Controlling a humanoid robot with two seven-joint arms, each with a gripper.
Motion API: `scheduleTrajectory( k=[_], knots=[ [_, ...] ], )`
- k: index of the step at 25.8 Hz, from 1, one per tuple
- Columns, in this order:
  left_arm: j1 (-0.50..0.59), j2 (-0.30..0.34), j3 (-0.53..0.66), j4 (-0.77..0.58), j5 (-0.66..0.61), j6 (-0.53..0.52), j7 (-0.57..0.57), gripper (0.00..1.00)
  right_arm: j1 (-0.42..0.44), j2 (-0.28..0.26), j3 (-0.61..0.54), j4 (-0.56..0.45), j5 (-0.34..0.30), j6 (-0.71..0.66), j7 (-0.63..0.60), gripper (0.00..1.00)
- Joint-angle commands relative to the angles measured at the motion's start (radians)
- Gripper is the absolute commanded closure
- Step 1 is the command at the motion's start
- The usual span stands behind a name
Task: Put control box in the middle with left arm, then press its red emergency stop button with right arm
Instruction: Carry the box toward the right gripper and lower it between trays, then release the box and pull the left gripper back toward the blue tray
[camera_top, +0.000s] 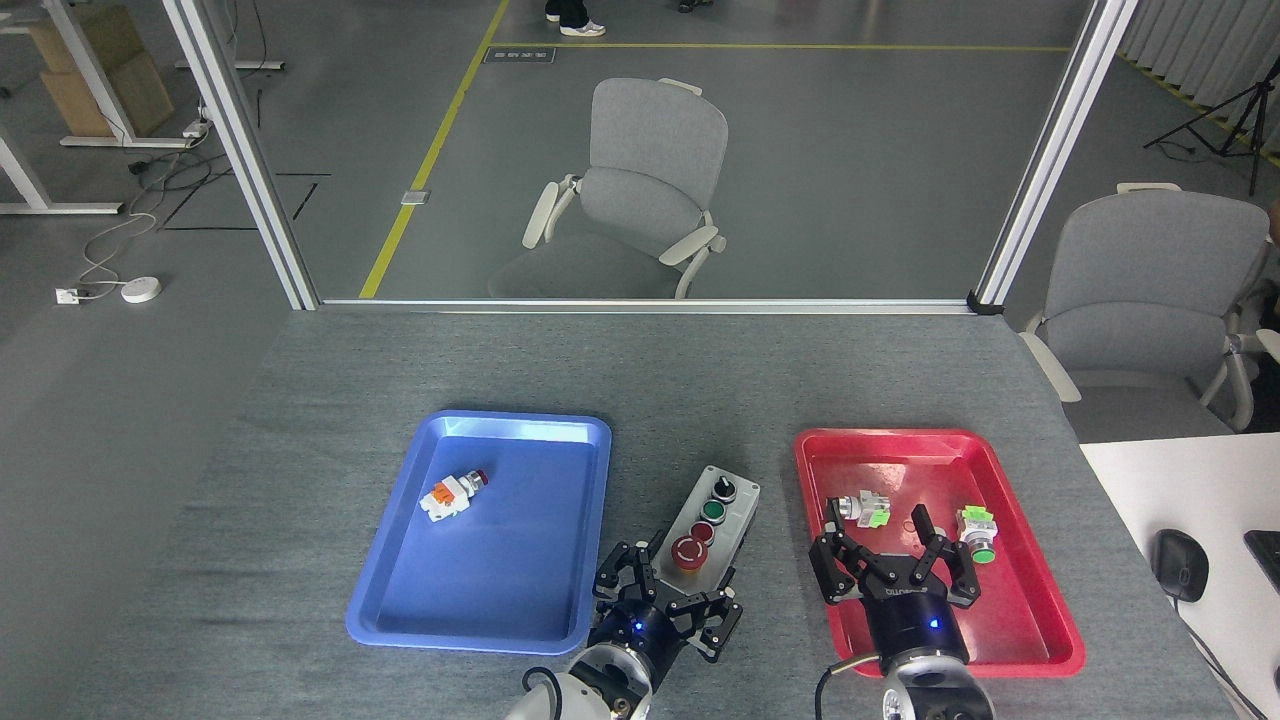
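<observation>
The control box (736, 514) lies on the grey tabletop (700, 400) between the two trays, its long side tilted to the right and away from me. It carries a black knob, a green button, a small red button and, nearest me, the red emergency stop button (688, 551). My left gripper (670, 588) is open around the near end of the box, with fingers on both sides. My right gripper (890, 552) hovers open over the red tray (900, 437), holding nothing.
A blue tray (520, 421) to the left of the box holds a loose orange-and-white switch (452, 492). Two small green-and-white parts (866, 509) (977, 527) lie in the red tray. A white desk with a mouse (1180, 564) adjoins the table at the right.
</observation>
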Motion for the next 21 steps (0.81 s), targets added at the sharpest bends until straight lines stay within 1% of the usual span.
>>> scheduleTrajectory(
  k=[1, 3, 5, 6, 8, 9, 11, 12, 14, 15, 16, 18, 21],
  knots=[
    [0.037, 0.013, 0.002, -0.066, -0.001, -0.004, 0.001, 0.03, 0.001, -0.003, 0.001, 0.000, 0.000, 0.001, 0.000, 0.03],
    [0.066, 0.033, 0.006, -0.123, -0.001, -0.006, -0.001, 0.03, 0.005, -0.003, 0.003, 0.000, 0.000, 0.003, -0.002, 0.03],
    [0.093, 0.088, 0.007, -0.192, 0.002, -0.006, -0.004, 0.02, 0.006, 0.003, 0.004, 0.000, 0.000, 0.001, -0.002, 0.04],
    [0.107, 0.118, 0.007, -0.224, 0.002, -0.006, -0.004, 0.02, 0.006, 0.004, 0.007, 0.000, 0.000, 0.000, 0.000, 0.09],
    [0.141, 0.161, 0.009, -0.283, 0.005, -0.006, -0.004, 0.02, 0.006, 0.006, 0.027, 0.000, 0.002, -0.008, 0.000, 0.27],
    [0.159, 0.175, 0.012, -0.304, 0.007, -0.009, -0.004, 0.02, 0.006, 0.006, 0.033, 0.000, 0.003, -0.016, 0.000, 0.39],
    [0.199, 0.218, 0.019, -0.364, 0.010, -0.012, -0.004, 0.02, 0.006, 0.006, 0.047, -0.001, 0.003, -0.057, 0.000, 0.67],
    [0.216, 0.243, 0.025, -0.396, 0.010, -0.013, -0.004, 0.02, 0.006, 0.006, 0.058, -0.001, 0.005, -0.074, 0.001, 0.79],
    [0.262, 0.286, 0.053, -0.474, 0.010, -0.015, -0.002, 0.02, 0.008, 0.004, 0.089, -0.001, 0.005, -0.091, 0.030, 0.94],
    [0.284, 0.299, 0.067, -0.511, 0.010, -0.015, -0.002, 0.02, 0.008, 0.004, 0.102, -0.001, 0.006, -0.092, 0.041, 1.00],
    [0.305, 0.316, 0.088, -0.554, 0.010, -0.015, -0.001, 0.02, 0.008, 0.004, 0.119, -0.001, 0.011, -0.092, 0.044, 1.00],
    [0.331, 0.342, 0.153, -0.623, 0.010, -0.015, 0.001, 0.02, 0.008, 0.007, 0.153, -0.003, 0.040, -0.096, 0.047, 1.00],
    [0.336, 0.341, 0.285, -0.635, 0.011, -0.016, 0.001, 0.02, 0.006, 0.029, 0.201, -0.006, 0.068, -0.091, 0.049, 1.00]
  ],
)
